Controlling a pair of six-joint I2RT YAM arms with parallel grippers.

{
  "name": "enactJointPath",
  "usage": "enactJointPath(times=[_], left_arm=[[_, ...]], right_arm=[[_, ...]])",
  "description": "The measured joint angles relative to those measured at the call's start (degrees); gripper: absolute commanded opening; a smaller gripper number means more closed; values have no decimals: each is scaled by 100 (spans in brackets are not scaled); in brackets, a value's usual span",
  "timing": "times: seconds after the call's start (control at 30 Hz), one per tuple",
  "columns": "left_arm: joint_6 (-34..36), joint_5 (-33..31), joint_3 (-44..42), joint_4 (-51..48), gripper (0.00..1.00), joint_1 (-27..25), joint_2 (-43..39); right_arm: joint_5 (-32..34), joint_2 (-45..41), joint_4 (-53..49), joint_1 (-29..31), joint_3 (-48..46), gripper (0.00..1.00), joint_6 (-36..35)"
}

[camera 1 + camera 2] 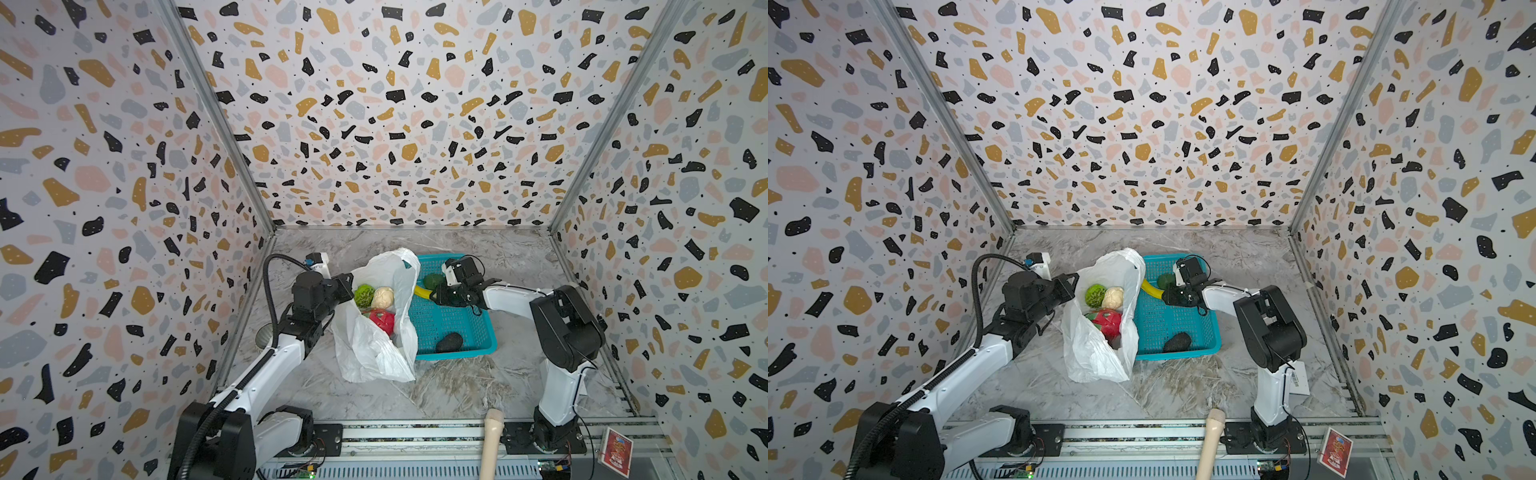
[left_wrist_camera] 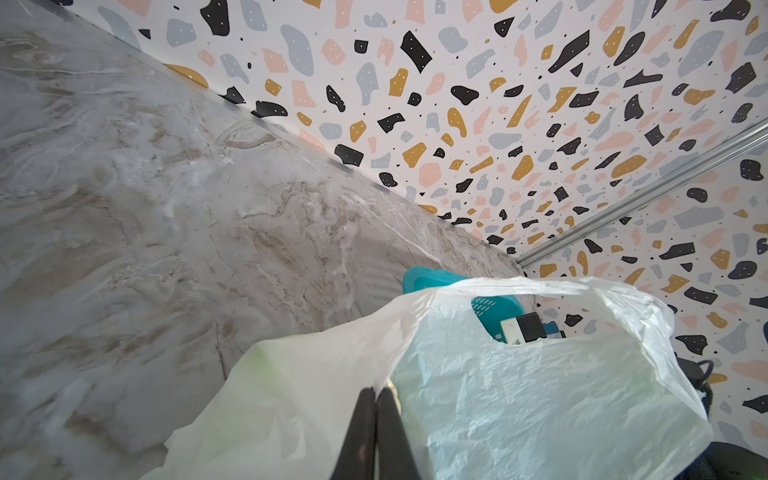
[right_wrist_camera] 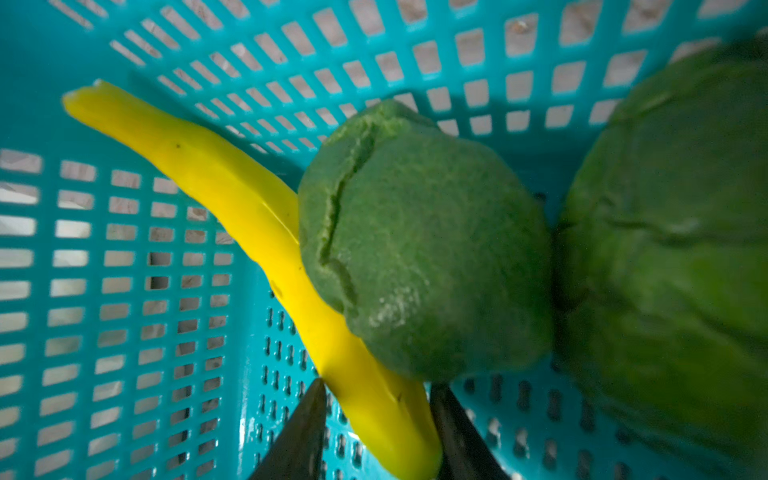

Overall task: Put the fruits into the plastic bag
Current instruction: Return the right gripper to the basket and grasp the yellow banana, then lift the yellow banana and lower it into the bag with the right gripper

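Front rail [image 1: 415, 432]: one wooden handle [image 1: 491, 440] and one red card [image 1: 616, 453] are lying at the near edge (neither touching the work). Bare marble table [image 1: 457, 386] is lying open between rail and bag.

One plastic bag [image 1: 365, 353] is sitting left of centre, mouth up. The left gripper [image 2: 376, 399] is clamping its rim, fingers pressed together on the film. Three fruits are resting inside: light-green ball [image 1: 364, 295], beige lumpy piece [image 1: 382, 297], red fruit [image 1: 383, 322].

One teal basket [image 1: 449, 316] is standing just beside the bag, whose raised flap is overlapping the basket's left edge. Four fruits are lying there: blackish oval [image 1: 449, 342] at the near rim; farther back, one banana [image 3: 232, 195], a dark green fruit [image 3: 415, 249] against it, and a second dark green fruit [image 3: 673, 249] touching the first. The right gripper [image 3: 376, 384] is pinching the banana's end.

Open table is running right of and behind the basket to the patterned walls [image 1: 395, 124].
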Motion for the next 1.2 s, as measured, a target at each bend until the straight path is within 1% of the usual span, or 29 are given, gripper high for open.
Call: enactJointPath(times=[0.07, 0.17, 0.23, 0.27, 0.37, 0.47, 0.53, 0.7, 0.87, 0.93, 1.0, 1.2], left_arm=[[0, 0, 0, 0, 0, 0, 0], [0, 0, 0, 0, 0, 0, 0], [0, 0, 0, 0, 0, 0, 0], [0, 0, 0, 0, 0, 0, 0], [0, 0, 0, 0, 0, 0, 0], [0, 0, 0, 0, 0, 0, 0], [0, 0, 0, 0, 0, 0, 0], [0, 0, 0, 0, 0, 0, 0], [0, 2, 0, 2, 0, 0, 0], [-2, 4, 0, 2, 0, 0, 2], [-2, 7, 0, 2, 0, 0, 2], [-9, 13, 0, 4, 0, 0, 7]], right_arm=[[-24, 0, -4, 0, 2, 26, -15], [-63, -15, 59, 4, 0, 13, -22], [-74, -50, 92, 17, -11, 2, -26], [-81, -90, 103, 20, -37, 0, -26], [-76, -289, 101, 20, -146, 0, -28], [-20, -682, 81, 20, -297, 0, -44], [76, -1023, 20, 20, -365, 0, -68], [553, -2092, -188, 20, -385, 0, -177], [1010, -3156, -127, 103, -367, 0, -483], [1091, -3423, -42, 251, -330, 0, -669], [1126, -3569, 42, 555, -260, 0, -931], [1029, -3421, 94, 1670, -122, 0, -1622]])
